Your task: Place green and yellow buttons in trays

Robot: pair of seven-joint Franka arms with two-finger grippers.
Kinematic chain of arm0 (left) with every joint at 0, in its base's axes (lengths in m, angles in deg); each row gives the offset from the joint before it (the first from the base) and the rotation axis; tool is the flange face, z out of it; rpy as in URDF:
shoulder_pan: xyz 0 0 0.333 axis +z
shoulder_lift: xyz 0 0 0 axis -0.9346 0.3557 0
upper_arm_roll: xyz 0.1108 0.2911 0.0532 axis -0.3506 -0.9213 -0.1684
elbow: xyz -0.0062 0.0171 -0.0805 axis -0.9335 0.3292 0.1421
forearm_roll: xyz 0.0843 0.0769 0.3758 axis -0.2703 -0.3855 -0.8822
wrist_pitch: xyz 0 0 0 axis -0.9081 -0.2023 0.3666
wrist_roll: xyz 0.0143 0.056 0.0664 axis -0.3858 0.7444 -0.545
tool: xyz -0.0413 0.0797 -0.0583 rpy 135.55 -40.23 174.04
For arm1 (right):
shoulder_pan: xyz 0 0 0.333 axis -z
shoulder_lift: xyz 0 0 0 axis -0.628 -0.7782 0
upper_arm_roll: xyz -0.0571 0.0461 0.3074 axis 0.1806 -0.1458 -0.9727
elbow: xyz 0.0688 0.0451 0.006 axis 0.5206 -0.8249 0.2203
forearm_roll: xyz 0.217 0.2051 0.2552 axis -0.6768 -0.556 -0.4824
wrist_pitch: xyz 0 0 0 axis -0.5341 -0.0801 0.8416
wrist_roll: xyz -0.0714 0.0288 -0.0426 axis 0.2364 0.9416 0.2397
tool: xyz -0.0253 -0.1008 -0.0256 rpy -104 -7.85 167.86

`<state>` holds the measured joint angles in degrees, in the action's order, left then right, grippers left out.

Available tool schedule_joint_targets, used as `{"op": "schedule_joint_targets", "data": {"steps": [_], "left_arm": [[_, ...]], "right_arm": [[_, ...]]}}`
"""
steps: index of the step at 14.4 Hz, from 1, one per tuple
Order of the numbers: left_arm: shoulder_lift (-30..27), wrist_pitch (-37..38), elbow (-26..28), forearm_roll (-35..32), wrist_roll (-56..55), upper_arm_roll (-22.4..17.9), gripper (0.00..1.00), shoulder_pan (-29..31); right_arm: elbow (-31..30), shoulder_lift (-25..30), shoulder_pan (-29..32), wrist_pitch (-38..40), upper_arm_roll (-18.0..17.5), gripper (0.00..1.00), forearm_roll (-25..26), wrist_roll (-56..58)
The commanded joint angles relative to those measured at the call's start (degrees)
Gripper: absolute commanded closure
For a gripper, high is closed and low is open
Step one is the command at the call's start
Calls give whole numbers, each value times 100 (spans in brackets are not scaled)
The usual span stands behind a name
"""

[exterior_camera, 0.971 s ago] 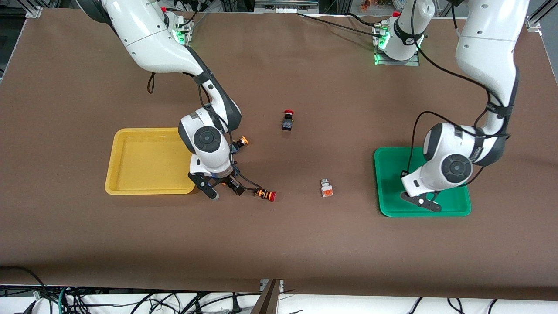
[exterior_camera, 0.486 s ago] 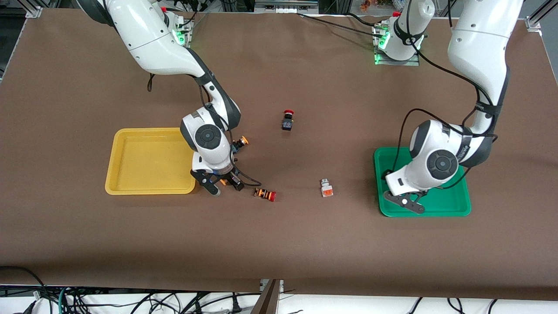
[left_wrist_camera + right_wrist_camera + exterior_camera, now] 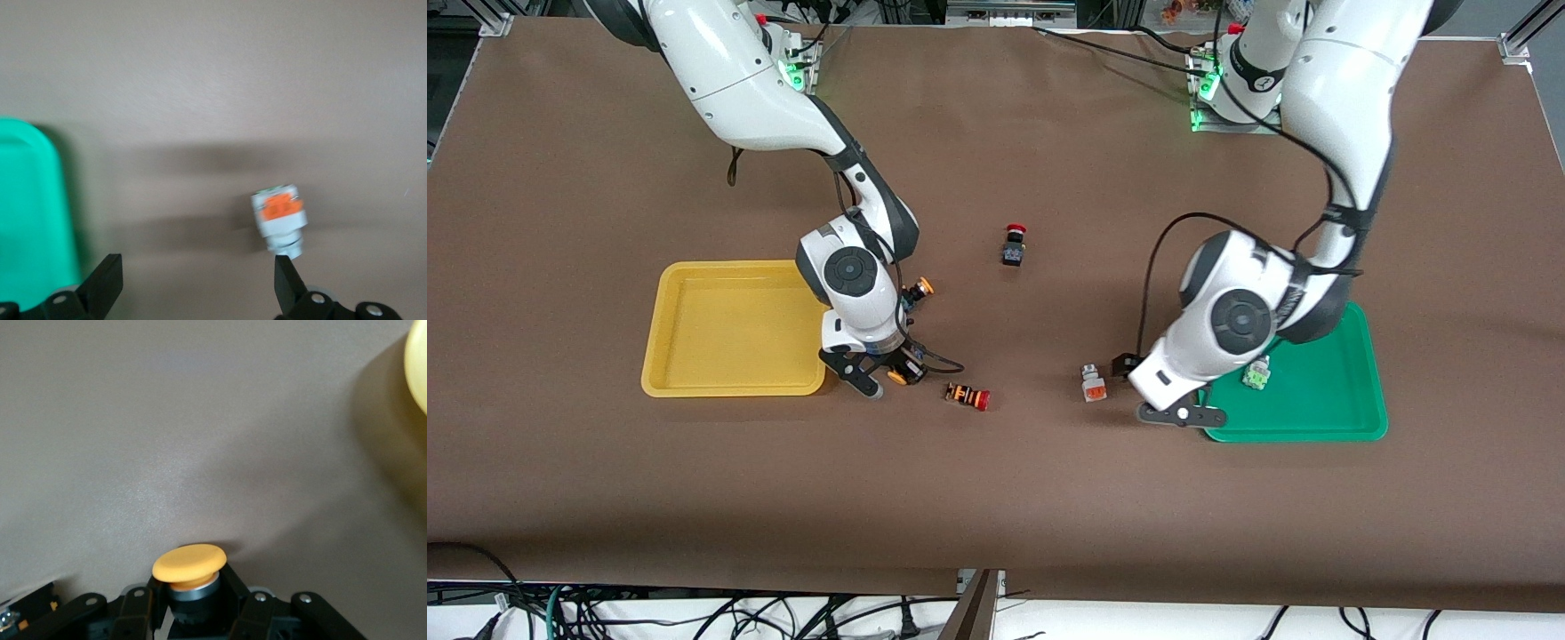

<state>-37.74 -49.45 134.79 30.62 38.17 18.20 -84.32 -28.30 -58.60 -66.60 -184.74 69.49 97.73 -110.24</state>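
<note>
The right gripper [image 3: 885,380] is sitting low at the yellow tray's [image 3: 729,384] four o'clock corner, jaws clamping a yellow-capped button [image 3: 189,563]. The left gripper [image 3: 1149,389], jaws apart, is hanging between the orange-faced button [image 3: 1093,383] and the green tray [image 3: 1325,430], where a green button [image 3: 1257,373] is lying.

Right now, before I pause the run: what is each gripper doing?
Left gripper: open, empty, by the green tray.
Right gripper: shut on a yellow-capped button, beside the yellow tray.
</note>
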Motion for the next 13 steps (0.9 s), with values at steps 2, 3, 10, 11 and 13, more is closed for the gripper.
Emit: {"op": "schedule_joint_targets", "data": {"steps": [2,3,10,11,13], "left_arm": [[867,-338,-895,5,-1155,-174,0,-470],[868,-636,-826,-21,-1095,-174,0,-462],[1035,-745,-509,-30,-1112,-174,46,-567],[1018,-727,-491,-30,-1103,-182,59,-585],[947,-692,-500,-65,-1112,-182,98,-524]], "right_arm": [[-100,395,202,259,22,100,59,770],[-92,570,438,670,5,100,33,1435],[-292,1415,1608,2194,40,100,-416,4823],[-529,1546,1740,2168,48,100,-424,5087],[-1091,1862,2143,1932,48,100,-425,5710]]}}
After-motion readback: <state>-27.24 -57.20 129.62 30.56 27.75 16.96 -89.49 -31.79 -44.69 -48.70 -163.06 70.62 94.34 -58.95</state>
